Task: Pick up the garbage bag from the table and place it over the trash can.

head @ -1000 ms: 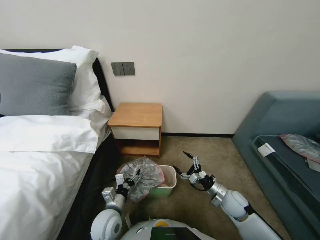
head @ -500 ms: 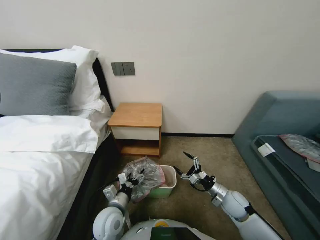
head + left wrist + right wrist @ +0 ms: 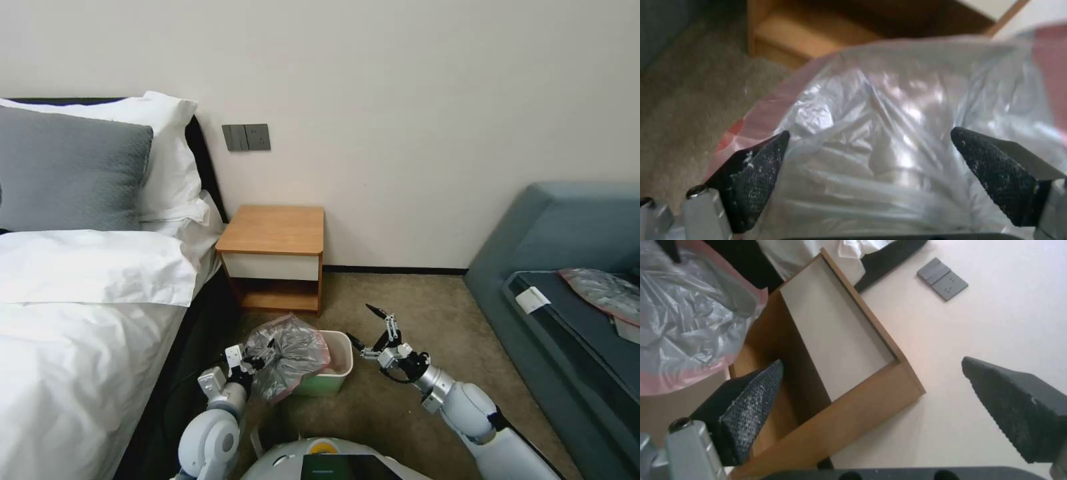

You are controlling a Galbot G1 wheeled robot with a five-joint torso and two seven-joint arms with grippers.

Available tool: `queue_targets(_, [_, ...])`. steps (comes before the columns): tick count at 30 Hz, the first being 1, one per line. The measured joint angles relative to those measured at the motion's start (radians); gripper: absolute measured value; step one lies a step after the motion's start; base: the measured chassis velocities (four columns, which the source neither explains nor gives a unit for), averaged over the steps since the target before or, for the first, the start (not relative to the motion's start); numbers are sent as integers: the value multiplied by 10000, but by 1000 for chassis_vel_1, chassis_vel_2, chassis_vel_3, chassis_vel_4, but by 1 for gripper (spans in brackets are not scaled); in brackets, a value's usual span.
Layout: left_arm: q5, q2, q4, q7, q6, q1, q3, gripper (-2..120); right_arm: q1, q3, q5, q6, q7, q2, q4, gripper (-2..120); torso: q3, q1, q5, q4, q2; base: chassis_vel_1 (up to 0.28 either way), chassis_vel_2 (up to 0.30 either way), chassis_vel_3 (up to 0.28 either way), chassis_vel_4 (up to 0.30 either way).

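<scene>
The garbage bag (image 3: pixel 288 353) is off the surface (image 3: pixel 275 230) and lies bunched over the left side of the trash can (image 3: pixel 339 365), which stands on the carpet just in front of the nightstand. Part of the film sags outside the bin's left and near wall; the right part of the cream interior is uncovered, so the lining looks only partly done.

The left pincer (image 3: pixel 261 360) sits at the bag's near-left edge. In the left wrist view its two dark fingers (image 3: pixel 756 163) are spread wide with the crinkled plastic billowing between and beyond them, not pinched by either pad. The right pincer (image 3: pixel 371 335) hovers just right of the bin, above the carpet, fingers spread and holding nothing.

The bag looks very light, limp and slick: thin translucent grey film that crumples, holds no shape and would likely slide out of a loose grip or drift when moved. It could also tear if dragged hard over the bin's lip. The pink-red rim (image 3: pixel 735 131) seems the best place to take hold, since the doubled edge gives more to bite on and pulling it steers the mouth. A hold at the rim on the bag's right side, drawn toward the bin's right wall, would probably open it across the bin.
</scene>
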Motion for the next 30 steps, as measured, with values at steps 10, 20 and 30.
queue_targets(10, [-190, -257, 109, 684, 587, -210, -22, 93, -103, 14, -89, 60, 74, 144, -11, 100, 0, 0, 2, 0, 0, 0, 0, 0, 0])
queue_targets(20, [29, -449, 394, 599, 341, -305, -171, 93, -112, 10, -114, 88, 102, 204, -70, 100, 0, 0, 1, 0, 0, 0, 0, 0, 0])
queue_targets(30, [362, -384, 407, 594, 341, -229, -316, 93, -68, 2, -136, 92, 104, 221, -109, 100, 0, 0, 1, 0, 0, 0, 0, 0, 0])
